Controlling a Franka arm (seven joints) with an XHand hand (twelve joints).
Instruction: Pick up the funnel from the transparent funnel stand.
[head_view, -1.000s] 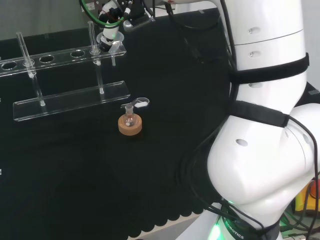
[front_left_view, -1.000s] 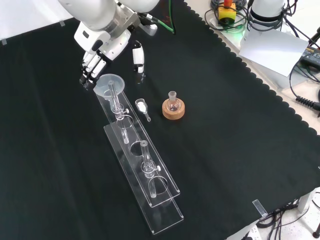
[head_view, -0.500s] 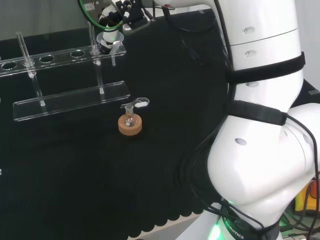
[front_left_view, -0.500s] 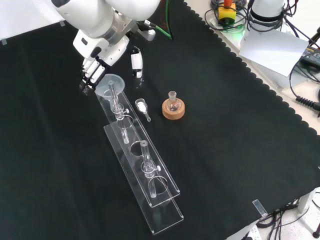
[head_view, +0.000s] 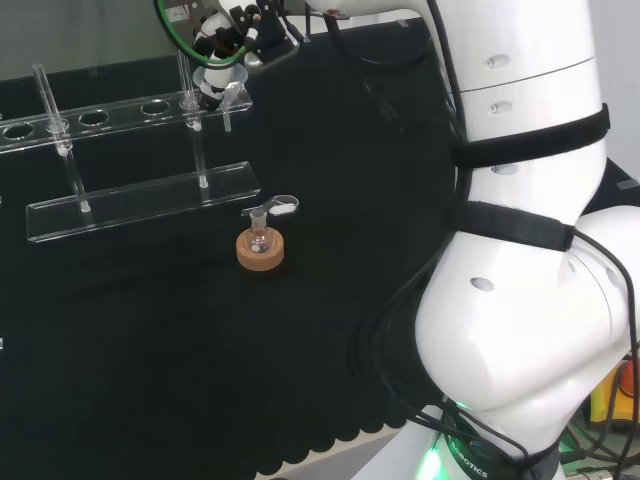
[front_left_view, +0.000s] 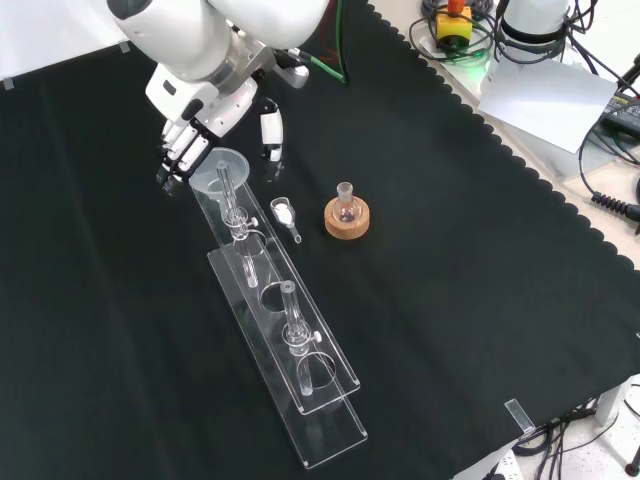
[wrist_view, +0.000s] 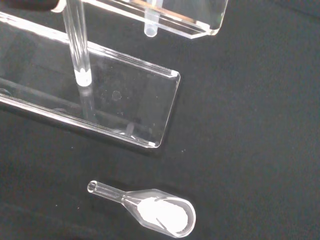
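Observation:
A clear funnel (front_left_view: 222, 168) sits in the end hole of the transparent stand (front_left_view: 300, 350), its stem hanging down through the top shelf. The hand (front_left_view: 213, 110) hovers just beyond that end. Its fingers (front_left_view: 180, 160) reach down close to one side of the funnel's rim and its thumb (front_left_view: 268, 133) stands apart on the other side, so the hand is open around the funnel. In the head view the funnel (head_view: 222, 79) rests at the stand's (head_view: 140, 198) right end, under the hand (head_view: 236, 24). The wrist view shows the funnel's stem (wrist_view: 151, 28) above the stand's base plate (wrist_view: 127, 107).
A small round flask on a cork ring (front_left_view: 346, 218) stands right of the stand in the front view. Between them lies a glass scoop with white powder (front_left_view: 285, 212), also seen close up as the scoop (wrist_view: 157, 212). Two glass posts rise from the stand. Paper and cables lie past the cloth's scalloped edge.
In the front view the hand has shifted slightly left, bringing the thumb a little nearer the funnel. The funnel and the stand have not moved.

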